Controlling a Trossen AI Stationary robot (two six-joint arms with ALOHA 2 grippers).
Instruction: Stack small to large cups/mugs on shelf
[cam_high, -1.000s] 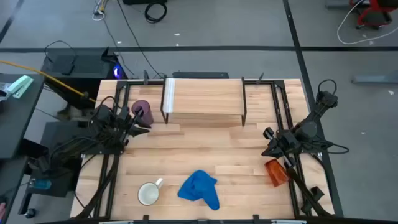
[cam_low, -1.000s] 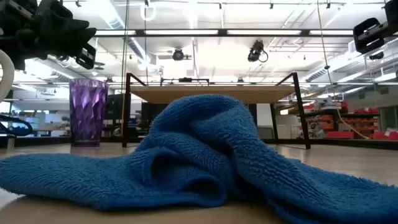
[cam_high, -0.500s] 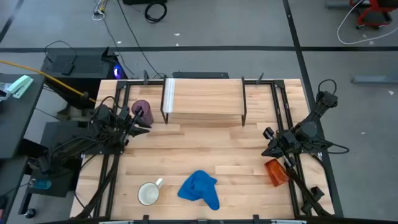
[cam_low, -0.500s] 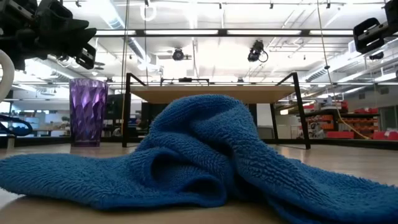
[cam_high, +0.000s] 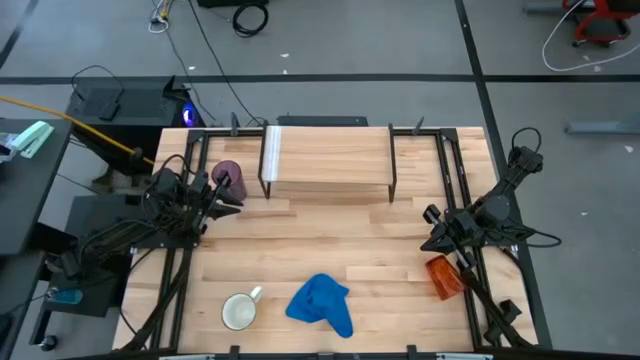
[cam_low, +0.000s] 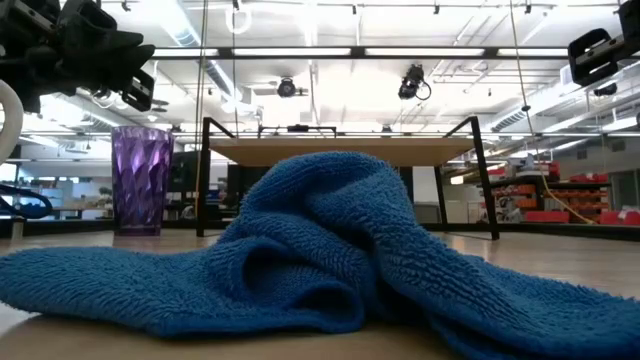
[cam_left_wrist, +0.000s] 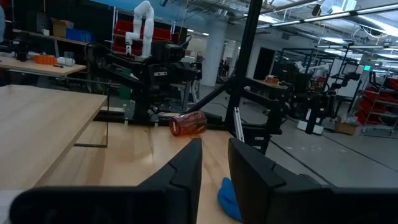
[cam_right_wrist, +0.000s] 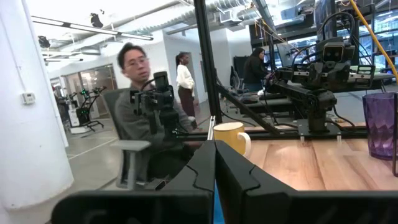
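We judge the purple cup (cam_high: 229, 177) light, rigid, slick plastic, best pinched at its rim. Beside it our left gripper (cam_high: 222, 193) hangs part open and empty; our right gripper (cam_high: 432, 229), above the fallen orange cup (cam_high: 444, 277), is closed on nothing.

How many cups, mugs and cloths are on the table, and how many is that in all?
Cups: 2, a see-through purple plastic cup standing, and a see-through orange plastic cup on its side.
Mugs: 1, a yellow mug with a handle.
Cloths: 1, a crumpled blue towel cloth.
Total: 4.
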